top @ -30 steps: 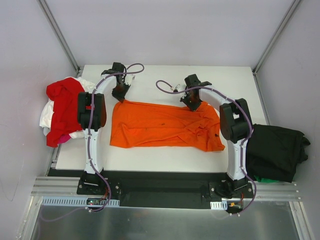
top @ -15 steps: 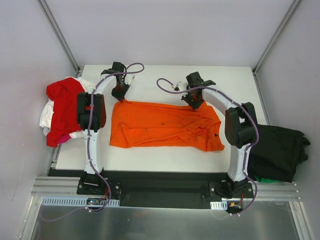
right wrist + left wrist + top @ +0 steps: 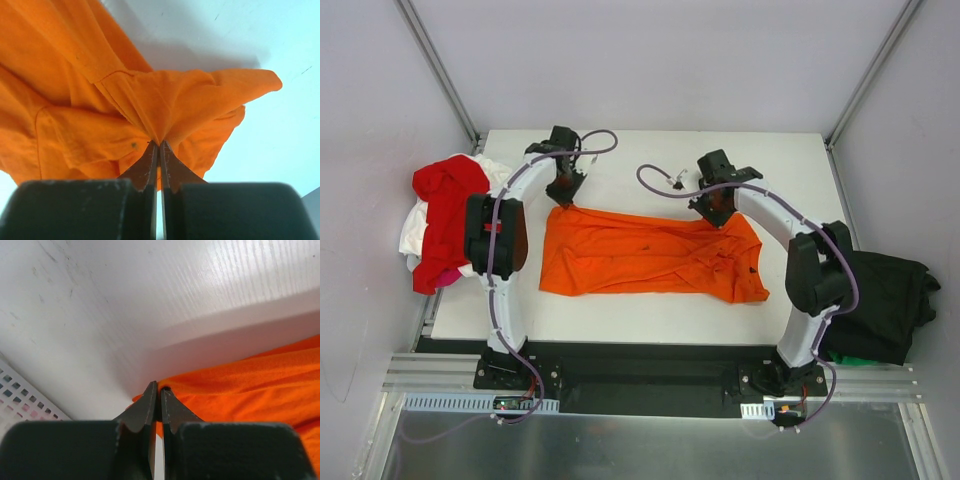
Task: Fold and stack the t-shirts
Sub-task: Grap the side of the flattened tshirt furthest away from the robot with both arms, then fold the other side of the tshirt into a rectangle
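Observation:
The bright orange t-shirt (image 3: pixel 645 250) lies spread on the white table (image 3: pixel 650 160), wrinkled at its right end. My left gripper (image 3: pixel 563 196) is shut on its far left corner; the left wrist view shows the orange cloth (image 3: pixel 240 385) pinched at the tips of my gripper (image 3: pixel 160 388). My right gripper (image 3: pixel 719 213) is shut on the far edge near the right end; the right wrist view shows the cloth (image 3: pixel 165 100) bunched into the tips of my gripper (image 3: pixel 159 145). A red shirt (image 3: pixel 445 215) on a white one (image 3: pixel 415 232) lies at the left. A black shirt (image 3: pixel 875 300) lies at the right.
The red and white shirts hang over the table's left edge. The black pile sits past the right edge, with something green (image 3: pixel 855 358) under it. Grey walls and metal posts (image 3: pixel 440 70) enclose the table.
Both arms have risen slightly, holding the shirt's far edge. The right elbow has swung outward over the black shirt.

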Available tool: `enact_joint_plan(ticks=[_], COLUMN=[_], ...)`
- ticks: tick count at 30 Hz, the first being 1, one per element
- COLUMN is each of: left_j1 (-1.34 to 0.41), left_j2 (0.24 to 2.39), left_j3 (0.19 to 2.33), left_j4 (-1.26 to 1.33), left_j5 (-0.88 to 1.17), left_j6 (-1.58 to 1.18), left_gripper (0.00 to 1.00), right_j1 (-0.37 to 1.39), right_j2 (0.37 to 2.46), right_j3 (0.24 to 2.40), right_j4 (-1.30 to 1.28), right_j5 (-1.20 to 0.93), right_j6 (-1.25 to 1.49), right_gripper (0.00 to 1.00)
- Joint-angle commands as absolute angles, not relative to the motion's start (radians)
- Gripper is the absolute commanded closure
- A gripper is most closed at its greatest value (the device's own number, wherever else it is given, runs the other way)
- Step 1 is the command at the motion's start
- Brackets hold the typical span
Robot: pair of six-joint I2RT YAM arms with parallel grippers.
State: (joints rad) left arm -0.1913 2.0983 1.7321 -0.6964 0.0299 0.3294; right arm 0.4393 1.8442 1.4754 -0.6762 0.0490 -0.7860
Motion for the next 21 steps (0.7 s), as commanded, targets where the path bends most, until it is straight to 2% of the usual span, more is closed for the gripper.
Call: enact_joint_plan(ticks=[1, 8, 21], left_j1=[-0.207, -0.215, -0.236], left_j2=[1.964, 1.853, 1.804], left_j3=[1.665, 1.551, 1.440], left_j4=[-0.718, -0.719, -0.718], left_j5=[-0.031, -0.051, -0.021], left_j6=[0.341, 0.345, 0.330], left_gripper=[1.00, 1.00, 1.00], right_j1=[0.449, 0.479, 0.555], right_j2=[1.737, 1.657, 1.594], right_j3=[1.428, 1.391, 1.286], right_j4=[-0.729, -0.810, -0.926], right_j5=[0.078, 0.104, 0.129], right_j6=[-0.784, -0.787, -0.729], right_gripper=[0.99, 0.99, 0.99])
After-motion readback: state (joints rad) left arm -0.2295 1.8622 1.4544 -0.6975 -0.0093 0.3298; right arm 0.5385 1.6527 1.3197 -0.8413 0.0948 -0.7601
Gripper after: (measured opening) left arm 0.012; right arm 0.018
